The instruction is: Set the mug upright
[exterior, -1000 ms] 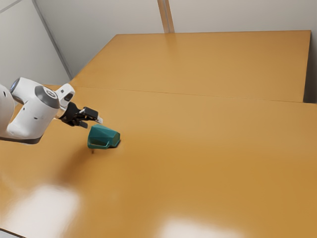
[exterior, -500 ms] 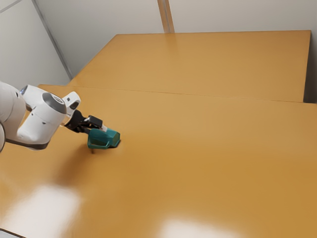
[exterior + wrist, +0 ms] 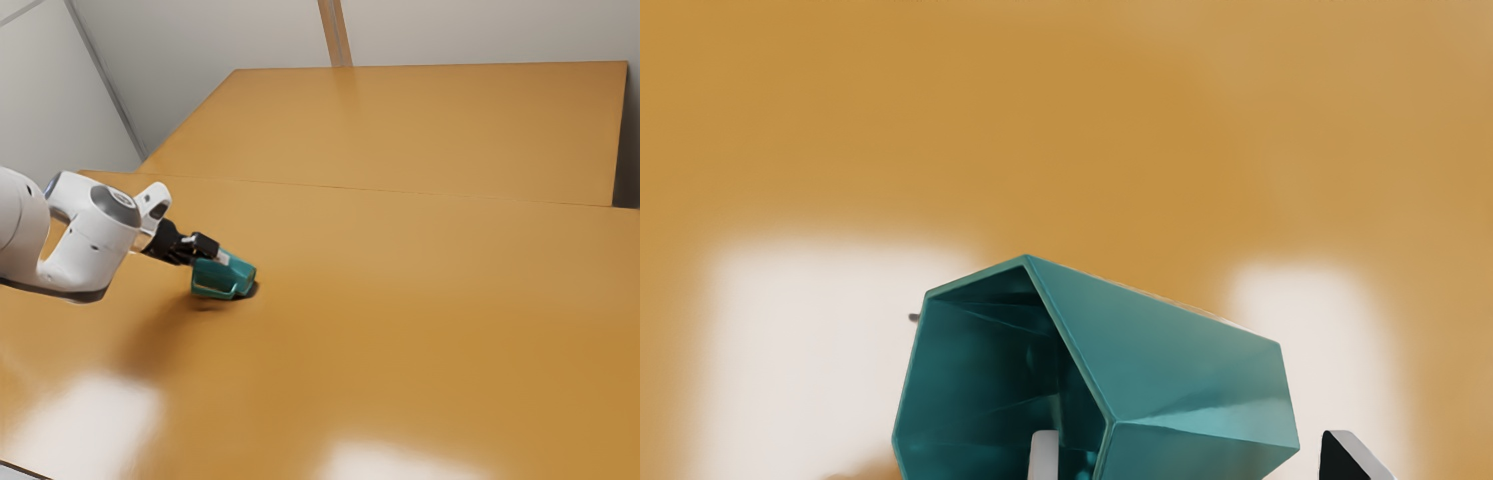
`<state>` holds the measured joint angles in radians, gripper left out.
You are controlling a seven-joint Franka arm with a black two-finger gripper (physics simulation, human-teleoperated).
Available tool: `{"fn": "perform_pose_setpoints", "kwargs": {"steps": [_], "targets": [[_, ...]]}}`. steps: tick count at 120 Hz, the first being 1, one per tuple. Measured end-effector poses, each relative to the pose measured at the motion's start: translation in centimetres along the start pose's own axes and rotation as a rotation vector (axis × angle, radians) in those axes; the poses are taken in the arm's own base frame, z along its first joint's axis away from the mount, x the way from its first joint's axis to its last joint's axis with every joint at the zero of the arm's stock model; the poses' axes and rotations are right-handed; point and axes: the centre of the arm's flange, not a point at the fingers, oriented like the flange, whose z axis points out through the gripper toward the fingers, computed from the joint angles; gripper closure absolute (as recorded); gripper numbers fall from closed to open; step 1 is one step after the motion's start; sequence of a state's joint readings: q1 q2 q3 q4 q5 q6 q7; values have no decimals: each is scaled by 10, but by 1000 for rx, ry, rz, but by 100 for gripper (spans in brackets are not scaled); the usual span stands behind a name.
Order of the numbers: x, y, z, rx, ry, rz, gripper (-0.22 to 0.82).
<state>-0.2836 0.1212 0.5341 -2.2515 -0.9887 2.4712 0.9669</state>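
Because your gripper [image 3: 1190,440] stands open with one finger [image 3: 1044,457] inside the teal mug [image 3: 1193,360] lying sideways, pushing farther could merely skid it along the table [image 3: 400,330].

There is one mug [image 3: 225,280], one robot arm [image 3: 95,245] and one gripper [image 3: 213,261] with two fingers [image 3: 1044,458]. Two wooden tabletop sections [image 3: 400,300] meet, one near and one far. Two walls [image 3: 220,30] stand, one far, the other at the exterior view's left. Two bright patches [image 3: 90,425] lie on the near section.
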Motion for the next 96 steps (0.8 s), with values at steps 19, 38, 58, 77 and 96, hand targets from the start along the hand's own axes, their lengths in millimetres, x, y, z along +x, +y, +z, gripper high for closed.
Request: {"fn": "perform_pose_setpoints", "kwargs": {"steps": [19,38,58,77,96], "targets": [[5,17,8,-18,-9,16,25],[12,42,19,-41,-21,33,34],[18,59,24,-55,-23,33,52],[22,60,21,-56,-16,13,68],[28,65,14,-66,-10,8,73]]}}
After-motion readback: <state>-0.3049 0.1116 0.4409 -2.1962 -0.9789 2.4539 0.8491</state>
